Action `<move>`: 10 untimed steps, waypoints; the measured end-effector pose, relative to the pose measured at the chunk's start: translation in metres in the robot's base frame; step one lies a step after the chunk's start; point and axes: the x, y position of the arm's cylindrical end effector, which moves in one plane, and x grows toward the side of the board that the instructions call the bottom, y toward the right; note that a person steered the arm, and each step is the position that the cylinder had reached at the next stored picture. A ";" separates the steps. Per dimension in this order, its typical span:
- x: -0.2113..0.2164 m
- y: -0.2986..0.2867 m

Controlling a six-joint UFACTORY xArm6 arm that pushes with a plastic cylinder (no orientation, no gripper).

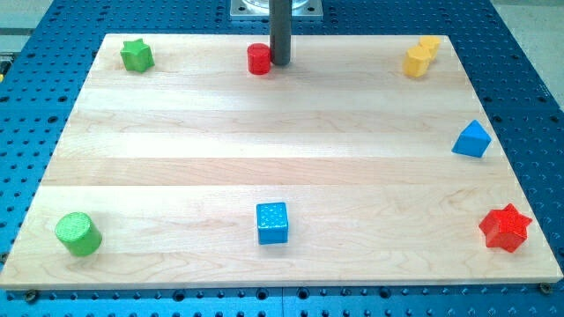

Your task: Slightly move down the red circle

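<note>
Red circle [258, 59] sits touching our bare tip's [279, 63] left; light, rigid, slides easily, so we'd push its top edge.

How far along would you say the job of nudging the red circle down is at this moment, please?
Done: my tip has reached the red circle, standing right beside it on the view's right. In hand: lining up; the tip is beside the block rather than above it. Left: the downward push itself, since the circle sits near the board's top edge.
</note>
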 end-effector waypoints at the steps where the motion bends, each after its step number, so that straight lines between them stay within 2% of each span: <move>1: 0.040 0.000; 3: 0.089 -0.001; 4: 0.093 0.004; 5: 0.043 0.006; 6: 0.051 0.005; 7: 0.077 -0.027; 8: 0.075 -0.068; 10: 0.031 -0.054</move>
